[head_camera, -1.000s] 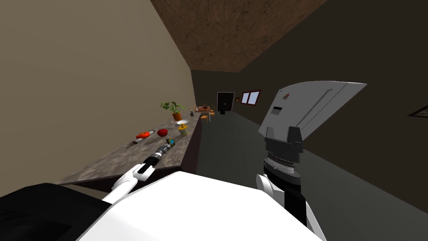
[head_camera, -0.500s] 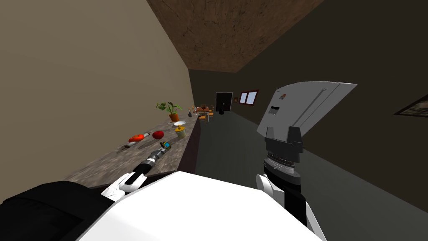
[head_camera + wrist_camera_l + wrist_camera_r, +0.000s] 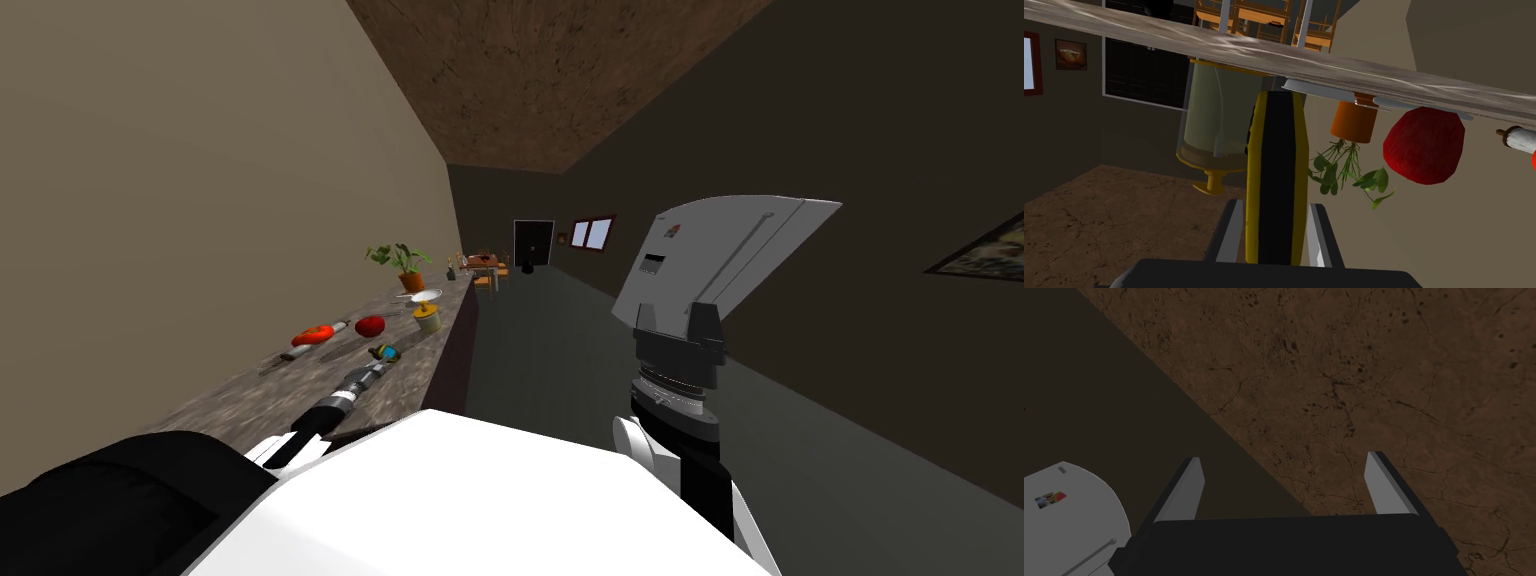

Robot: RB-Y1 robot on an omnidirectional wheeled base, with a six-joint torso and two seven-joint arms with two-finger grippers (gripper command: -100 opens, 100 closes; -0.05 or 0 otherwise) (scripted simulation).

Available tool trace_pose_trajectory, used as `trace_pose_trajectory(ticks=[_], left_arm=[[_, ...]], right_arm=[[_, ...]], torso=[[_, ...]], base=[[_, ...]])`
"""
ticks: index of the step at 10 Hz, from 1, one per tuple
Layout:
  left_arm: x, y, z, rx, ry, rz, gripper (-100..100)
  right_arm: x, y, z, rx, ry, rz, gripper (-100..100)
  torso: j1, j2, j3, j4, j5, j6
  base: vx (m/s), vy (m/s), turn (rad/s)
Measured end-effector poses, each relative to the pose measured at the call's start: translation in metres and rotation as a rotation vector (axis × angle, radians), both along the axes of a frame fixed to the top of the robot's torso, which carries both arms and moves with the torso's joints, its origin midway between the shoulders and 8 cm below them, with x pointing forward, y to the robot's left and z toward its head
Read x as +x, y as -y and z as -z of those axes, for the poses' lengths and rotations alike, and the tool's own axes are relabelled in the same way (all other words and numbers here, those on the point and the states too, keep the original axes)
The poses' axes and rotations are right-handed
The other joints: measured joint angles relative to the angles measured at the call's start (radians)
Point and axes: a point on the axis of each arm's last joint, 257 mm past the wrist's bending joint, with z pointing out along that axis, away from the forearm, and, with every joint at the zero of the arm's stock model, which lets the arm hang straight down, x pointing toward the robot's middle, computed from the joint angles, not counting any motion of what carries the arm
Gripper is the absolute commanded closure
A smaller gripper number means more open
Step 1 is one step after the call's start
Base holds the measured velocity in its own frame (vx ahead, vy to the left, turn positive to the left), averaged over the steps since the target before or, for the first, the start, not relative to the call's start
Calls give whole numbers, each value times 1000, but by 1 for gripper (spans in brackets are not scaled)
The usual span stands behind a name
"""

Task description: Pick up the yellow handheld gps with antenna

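Observation:
The yellow and black handheld gps (image 3: pixel 1276 165) stands on edge between my left gripper's fingers, which press its two sides; my left gripper (image 3: pixel 1275 205) is shut on it. In the head view the gps (image 3: pixel 384 352) is a small yellow and blue shape at the tip of my outstretched left arm, over the mottled stone counter (image 3: pixel 290 390). I cannot tell whether it touches the counter. My right arm stands upright at my right side, its gripper (image 3: pixel 1284 463) open with nothing between the fingers.
Just beyond the gps are a pale yellow lidded jar (image 3: pixel 427 318), a red round fruit (image 3: pixel 370 325), a white plate (image 3: pixel 424 296) and a potted plant (image 3: pixel 400 262). A red-orange tomato and a white rolling pin lie near the wall. A grey fridge (image 3: pixel 720 255) stands across the aisle.
The whole head view has slid left, so I have turned. My left arm has drawn back slightly toward me along the counter with the gps in its gripper.

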Motion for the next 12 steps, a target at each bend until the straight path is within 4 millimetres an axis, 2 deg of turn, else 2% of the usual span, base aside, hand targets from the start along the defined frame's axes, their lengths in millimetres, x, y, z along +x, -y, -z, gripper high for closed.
trace_pose_trajectory(ticks=[4, 7, 8, 11, 12], left_arm=[[-32, -2, -23, 25, 19, -13, 100], [-57, -3, -19, 32, -12, -16, 100], [-70, -6, -22, 37, -6, -34, 100], [-89, -4, -37, 56, -18, -33, 100], [-90, -4, -37, 56, -20, -33, 0]], right_arm=[[0, 0, 0, 0, 0, 0, 0], [0, 0, 0, 0, 0, 0, 0], [0, 0, 0, 0, 0, 0, 0], [0, 0, 0, 0, 0, 0, 0], [0, 0, 0, 0, 0, 0, 0]], torso=[[-1, -4, -2, -1, 0, 1], [-1, 3, 2, 0, 0, -1], [-1, 1, 0, 0, -1, 0], [-3, 1, 0, 0, -1, 0], [-2, 2, 1, 0, -1, 0]], base=[[72, 6, -43], [15, 4, -31], [84, 19, -67], [22, 1, -1], [0, 0, 0]])
